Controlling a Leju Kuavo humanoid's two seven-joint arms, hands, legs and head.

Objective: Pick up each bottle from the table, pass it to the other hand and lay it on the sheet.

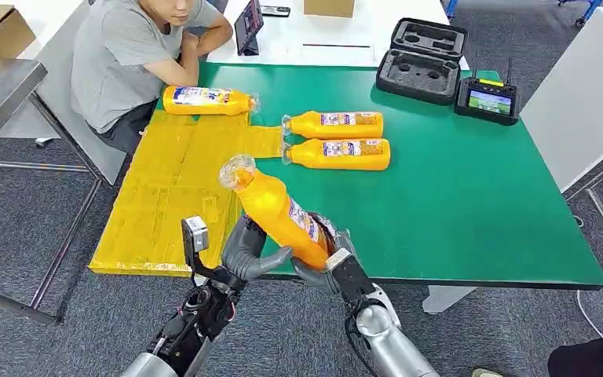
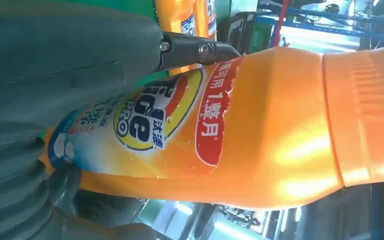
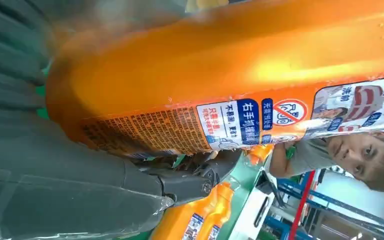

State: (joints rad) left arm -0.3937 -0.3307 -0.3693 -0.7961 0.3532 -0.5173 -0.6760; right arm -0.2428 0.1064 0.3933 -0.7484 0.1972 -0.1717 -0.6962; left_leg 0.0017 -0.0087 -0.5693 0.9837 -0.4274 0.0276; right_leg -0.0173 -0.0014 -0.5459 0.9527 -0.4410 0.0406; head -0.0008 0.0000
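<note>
Head view: an orange detergent bottle [image 1: 279, 212] is held tilted above the near edge of the green table [image 1: 471, 212], its clear cap end raised and leaning toward the yellow sheet [image 1: 173, 188]. Its lower body is gripped from one side by the left hand [image 1: 243, 251] and from the other by the right hand [image 1: 326, 263], the fingers of both wrapped around it. Two more bottles [image 1: 338, 140] are seen lying side by side on the table just beside the sheet's far corner, and a fourth bottle [image 1: 206, 100] lies at the sheet's far edge, near a seated person [image 1: 133, 55].
</note>
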